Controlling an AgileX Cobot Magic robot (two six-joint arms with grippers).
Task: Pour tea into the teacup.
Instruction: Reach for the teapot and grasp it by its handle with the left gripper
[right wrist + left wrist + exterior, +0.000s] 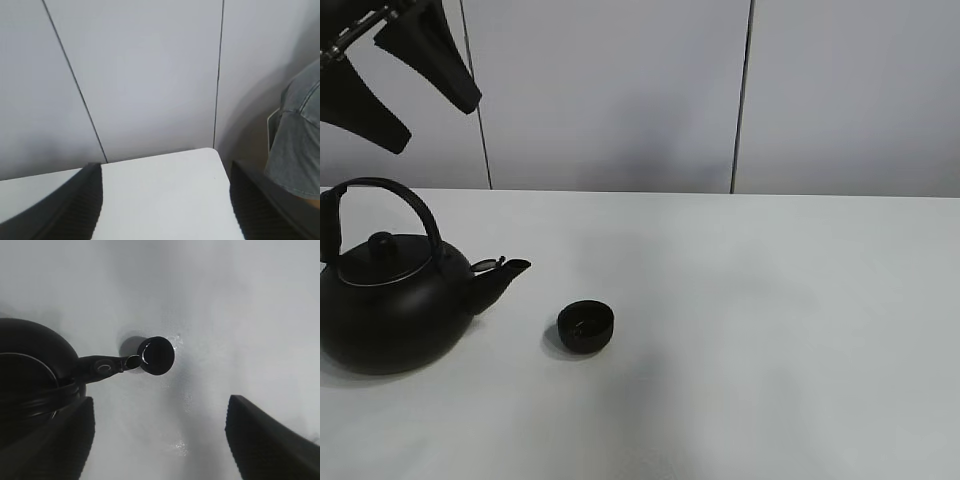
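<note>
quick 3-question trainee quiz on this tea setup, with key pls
1. True or false: the left claw is shut on the handle of the kettle.
2. The kettle's spout faces: A) towards the teacup B) away from the teacup C) straight up.
3. How many teacups stand on the table?
Key: 1 false, the left claw is open and holds nothing. 2 A. 3 one.

The kettle's (390,310) left side ran off the exterior view's edge, as did the left gripper (432,125) above its fingers. The teacup's (586,326) inside was too dark to read. A denim-clad figure (300,145) was cropped by the right wrist view's edge.
</note>
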